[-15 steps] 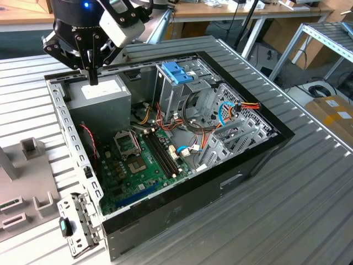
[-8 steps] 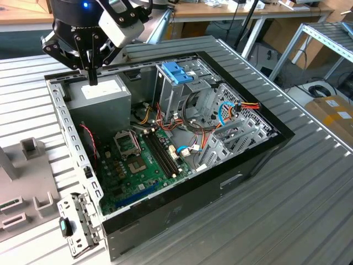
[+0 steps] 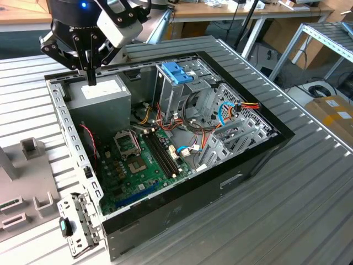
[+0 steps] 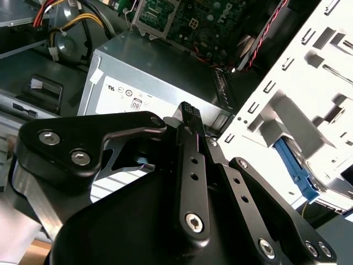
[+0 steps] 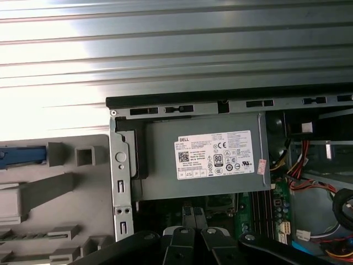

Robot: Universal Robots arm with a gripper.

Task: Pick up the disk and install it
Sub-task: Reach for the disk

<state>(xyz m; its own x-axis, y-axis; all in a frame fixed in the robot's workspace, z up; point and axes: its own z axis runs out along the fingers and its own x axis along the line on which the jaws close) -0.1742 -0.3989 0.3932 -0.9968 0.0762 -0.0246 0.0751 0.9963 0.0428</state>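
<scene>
Hand (image 3: pixel 91 81) closed, fingertips together, nothing between them. We see it over the power supply (image 3: pixel 105 100), in the far corner of the open case (image 3: pixel 242 165) at the exterior view's left. Disk (image 5: pixel 21 155): in the first wrist view its blue rail lies on the grey fixture (image 5: pixel 60 190) outside the case, well apart from the hand. The case rests on the table (image 3: pixel 309 215).

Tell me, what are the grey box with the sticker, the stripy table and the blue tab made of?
The grey box looks like sheet metal: dull grey, with folded edges. The stripy table is probably aluminium, since its ridges gleam silver. The blue tab is likely plastic: smooth and evenly bright blue.
</scene>
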